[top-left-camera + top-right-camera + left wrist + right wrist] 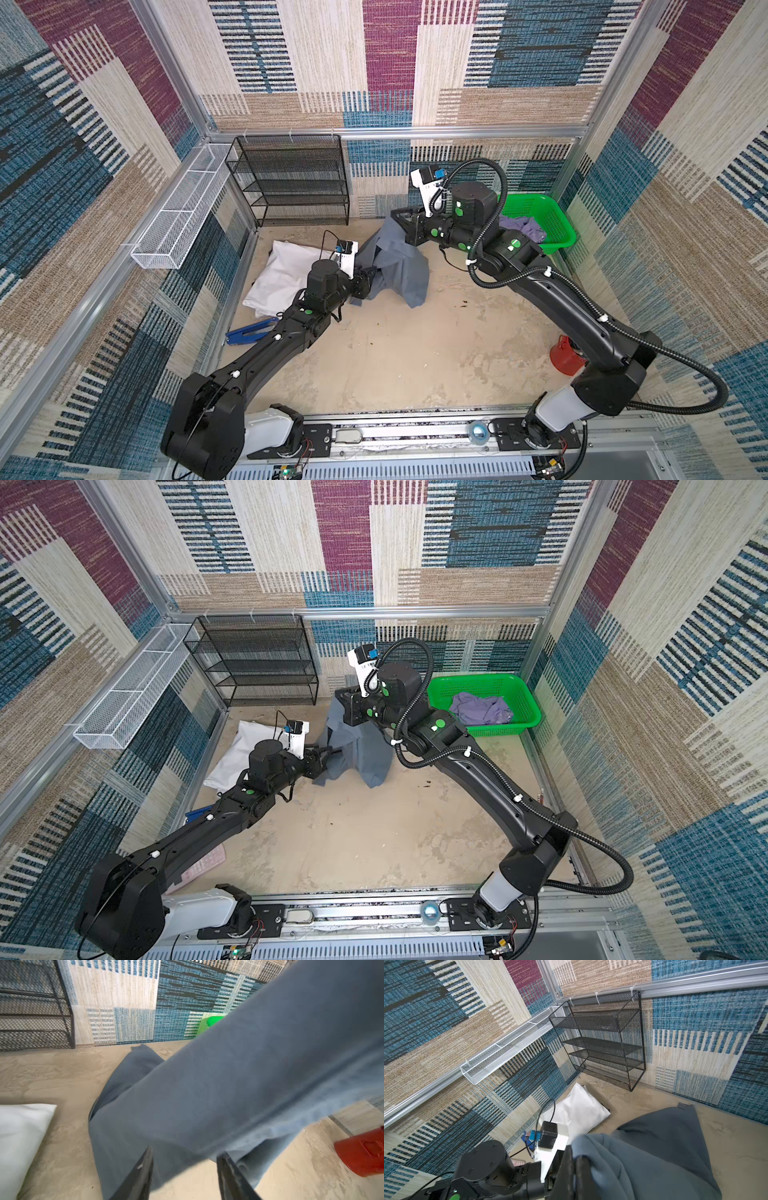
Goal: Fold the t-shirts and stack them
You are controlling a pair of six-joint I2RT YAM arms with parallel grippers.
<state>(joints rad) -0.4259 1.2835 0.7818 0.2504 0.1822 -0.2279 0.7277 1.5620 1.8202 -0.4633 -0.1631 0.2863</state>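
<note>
Sandy floor (415,353) lies open; right fingers (566,1172) clench the grey t-shirt (399,266) at top, left fingers (143,1172) spread around its cloth.

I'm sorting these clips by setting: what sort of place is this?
Likely a robot lab test cell, not a home: silver aluminium frame rails enclose a booth lined with patchwork carpet panels, and two black robot arms mounted on a metal front rail handle a slate blue-grey t-shirt on the beige tabletop.
</note>
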